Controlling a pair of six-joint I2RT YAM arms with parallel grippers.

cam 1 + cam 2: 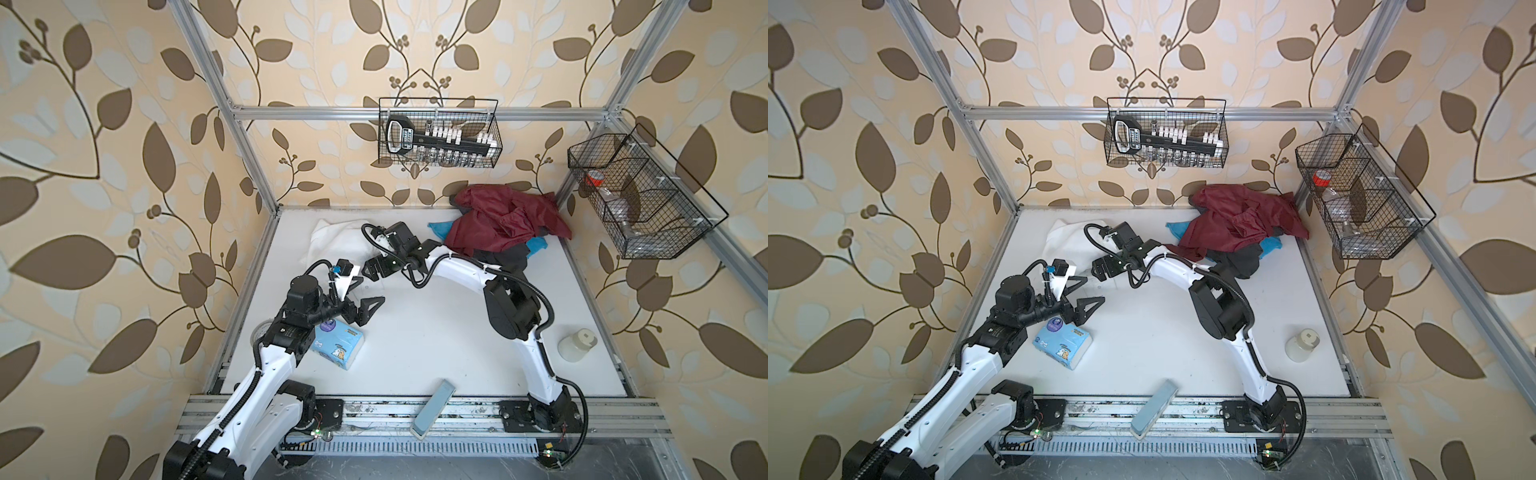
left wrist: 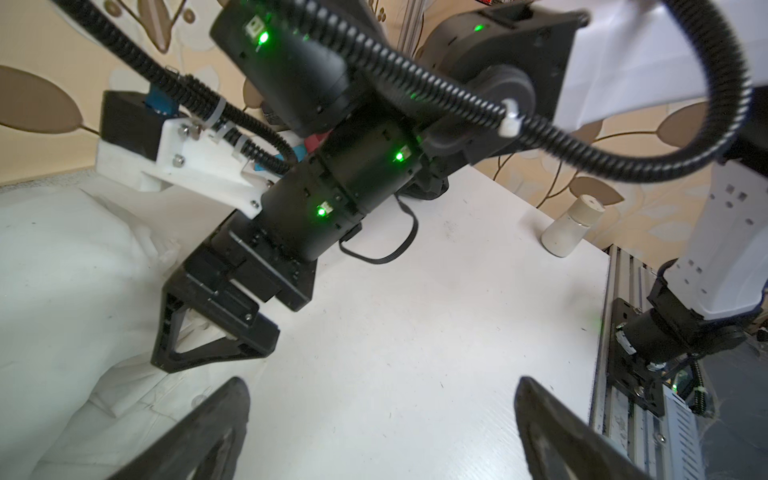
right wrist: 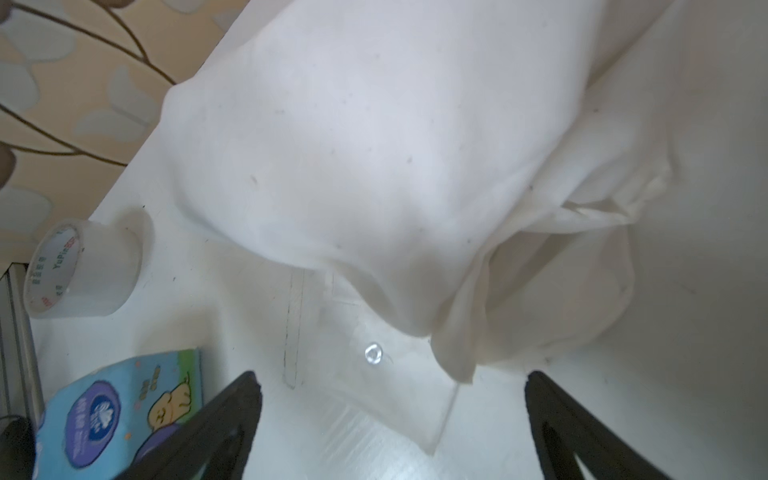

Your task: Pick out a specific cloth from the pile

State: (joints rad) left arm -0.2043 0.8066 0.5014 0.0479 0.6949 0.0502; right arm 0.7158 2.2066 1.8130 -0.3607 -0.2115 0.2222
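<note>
White shirt (image 1: 332, 237) stretches from far-left toward centre — right gripper (image 1: 368, 272) and left gripper (image 1: 371, 290) jaws wide apart, empty.

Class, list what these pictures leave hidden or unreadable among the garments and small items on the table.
Crumpled dark grey garment: in both top views, mostly under the maroon fabric shirt and the right arm.
Turquoise cloth: top views, only two edges show beneath that shirt.
Thin white button-up shirt: top views, near part behind that arm's wrist.
Clear round tape roll: right wrist view, label's smaller print too blurred to read.
</note>
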